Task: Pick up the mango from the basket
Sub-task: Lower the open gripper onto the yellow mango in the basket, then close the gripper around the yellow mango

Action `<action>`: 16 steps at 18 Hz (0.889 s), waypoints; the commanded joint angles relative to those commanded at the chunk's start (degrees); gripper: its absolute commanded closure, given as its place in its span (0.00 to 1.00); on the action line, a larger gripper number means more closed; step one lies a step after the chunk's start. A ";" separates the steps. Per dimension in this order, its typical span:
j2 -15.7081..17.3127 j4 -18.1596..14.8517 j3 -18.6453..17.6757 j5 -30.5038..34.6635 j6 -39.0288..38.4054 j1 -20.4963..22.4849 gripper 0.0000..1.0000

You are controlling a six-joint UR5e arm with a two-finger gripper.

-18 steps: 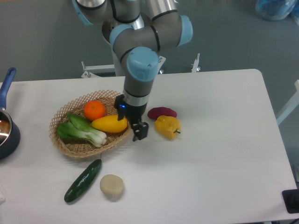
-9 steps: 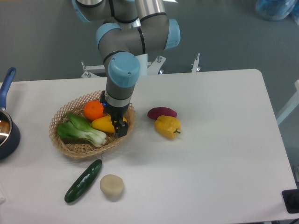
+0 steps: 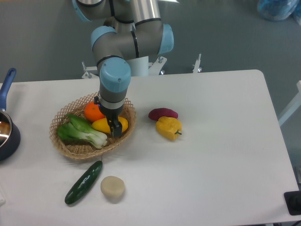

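One white surface, its right third holding no produce; one wicker basket near its left edge, containing one mango, one orange, one bok choy. One claw over the mango's middle; it grips nothing. Outside the basket: one cucumber, one bell pepper, one sweet potato, one round pale item.
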 joint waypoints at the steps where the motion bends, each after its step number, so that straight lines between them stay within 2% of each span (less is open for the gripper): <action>1: -0.09 0.35 -0.27 0.09 0.09 0.00 0.00; 4: -0.27 0.35 -0.27 0.79 0.18 -0.09 0.01; 5: -0.53 0.35 -0.36 0.97 0.09 0.00 0.04; 9: -1.49 0.61 -0.18 2.02 -0.17 -0.18 0.27; 13: -2.64 8.51 -1.14 2.37 -0.96 -0.26 0.30; 16: -2.64 8.79 -1.59 4.13 -1.14 -0.27 0.33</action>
